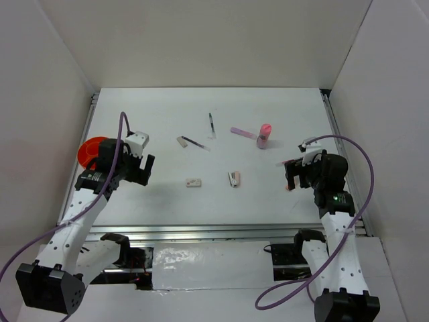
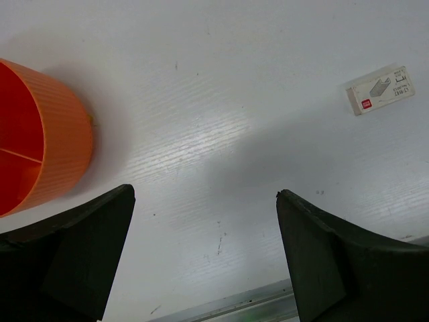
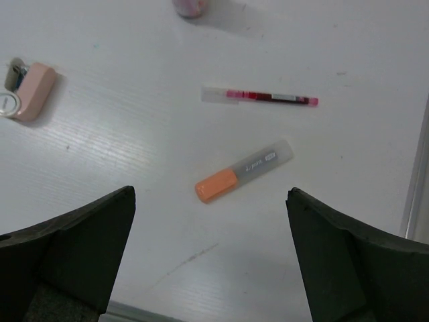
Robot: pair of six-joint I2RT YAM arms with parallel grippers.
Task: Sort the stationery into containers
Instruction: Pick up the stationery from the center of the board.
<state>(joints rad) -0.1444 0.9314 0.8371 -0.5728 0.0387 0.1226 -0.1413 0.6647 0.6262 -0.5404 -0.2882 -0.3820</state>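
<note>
Left tool (image 2: 204, 225) and right tool (image 3: 209, 225) were held wide and empty above the worktop's (image 1: 268, 201) left and right sides. The orange-red tub (image 2: 60, 141) was noted at the left edge. An orange marker (image 3: 242, 171) and a red pen (image 3: 260, 98) were seen by the right edge. Farther back, a pink cylinder (image 1: 264, 135) and a lilac pen (image 1: 241, 131) were recorded.

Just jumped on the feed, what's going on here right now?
Nothing has been picked up: both tools are open and empty. The left tool hovers just beside the tub, with a white box lying further off. The right tool hangs over an orange marker and a red pen. A lilac pen and a pink cylinder lie loose further out, none of it sorted.
</note>
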